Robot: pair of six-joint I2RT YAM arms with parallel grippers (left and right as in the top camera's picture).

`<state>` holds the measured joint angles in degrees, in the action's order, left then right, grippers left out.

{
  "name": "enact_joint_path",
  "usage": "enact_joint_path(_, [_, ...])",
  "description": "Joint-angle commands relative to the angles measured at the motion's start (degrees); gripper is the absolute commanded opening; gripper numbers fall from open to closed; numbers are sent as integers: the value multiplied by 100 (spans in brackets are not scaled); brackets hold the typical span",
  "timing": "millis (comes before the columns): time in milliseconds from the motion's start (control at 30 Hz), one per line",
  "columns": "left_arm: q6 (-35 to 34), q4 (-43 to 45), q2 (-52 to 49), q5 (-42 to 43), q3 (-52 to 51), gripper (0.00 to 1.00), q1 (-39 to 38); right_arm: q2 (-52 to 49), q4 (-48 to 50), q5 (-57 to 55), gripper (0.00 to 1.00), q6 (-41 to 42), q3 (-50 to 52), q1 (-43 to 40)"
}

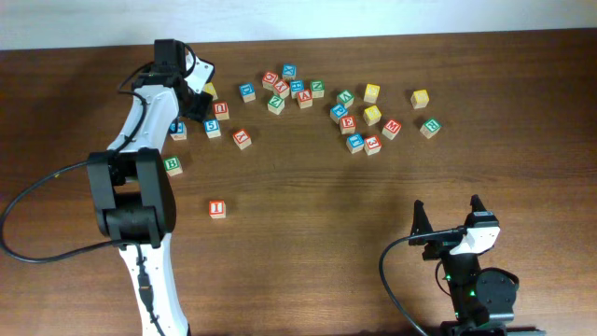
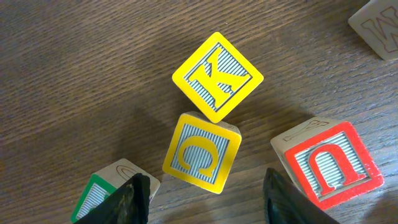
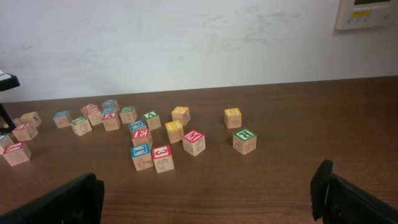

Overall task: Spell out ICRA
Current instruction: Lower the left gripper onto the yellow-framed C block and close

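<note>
The bench [image 1: 308,187] is dark brown wood with thin lines running along it. Behind it stands a plain white wall [image 3: 186,43]. A small pale box [image 3: 368,14] hangs high on the wall, on the right.

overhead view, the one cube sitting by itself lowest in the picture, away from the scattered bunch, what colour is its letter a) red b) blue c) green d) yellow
a, that lone I cube shows a red letter inside a red border.
</note>
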<state>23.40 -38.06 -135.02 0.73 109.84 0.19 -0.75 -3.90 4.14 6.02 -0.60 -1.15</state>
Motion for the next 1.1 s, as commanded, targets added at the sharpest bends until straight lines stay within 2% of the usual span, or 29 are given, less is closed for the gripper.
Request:
enact_joint_path(0, [70, 83, -42, 105, 79, 47, 48, 33, -35, -11, 98, 20, 28, -37])
enact_joint_path(333, [70, 313, -339, 105, 76, 47, 46, 33, -35, -11, 98, 20, 28, -37])
enact_joint_path(733, [68, 586, -363, 105, 92, 39, 35, 33, -35, -9, 98, 20, 28, -37])
enact_joint_path(900, [24, 595, -361, 105, 114, 34, 35, 33, -35, -11, 98, 20, 28, -37])
enact_joint_path(1000, [-337, 588, -361, 107, 234, 25, 35, 33, -35, -11, 98, 20, 28, -37])
enact_joint_path(1067, [-428, 540, -361, 105, 319, 23, 35, 33, -35, -11, 98, 20, 28, -37])
